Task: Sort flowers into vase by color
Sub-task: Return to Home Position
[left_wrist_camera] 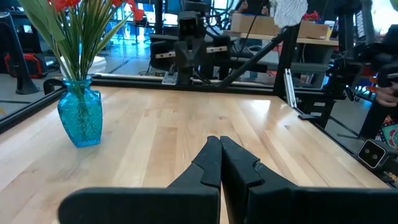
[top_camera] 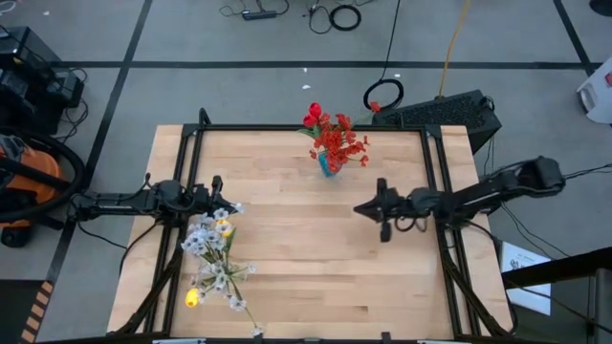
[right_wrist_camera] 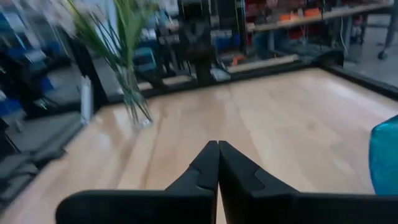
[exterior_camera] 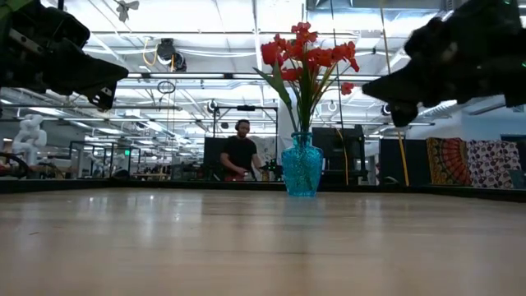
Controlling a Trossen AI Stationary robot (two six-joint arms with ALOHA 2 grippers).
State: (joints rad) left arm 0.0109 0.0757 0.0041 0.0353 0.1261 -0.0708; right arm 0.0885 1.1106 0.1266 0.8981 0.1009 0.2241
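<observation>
A teal-blue vase stands upright near the table's far middle with red flowers in it. By the left near part of the table a clear glass vase holds green stems. White and yellow flowers spread over it in the high view. My left gripper is shut and holds nothing, level above the table's left side, just beyond those blossoms. My right gripper is also shut with nothing in it. It hangs level right of centre and points toward the left arm.
A black frame runs around the wooden table top. Bare wood lies between the two grippers and toward the near edge. Beyond the far edge, a person stands in the room.
</observation>
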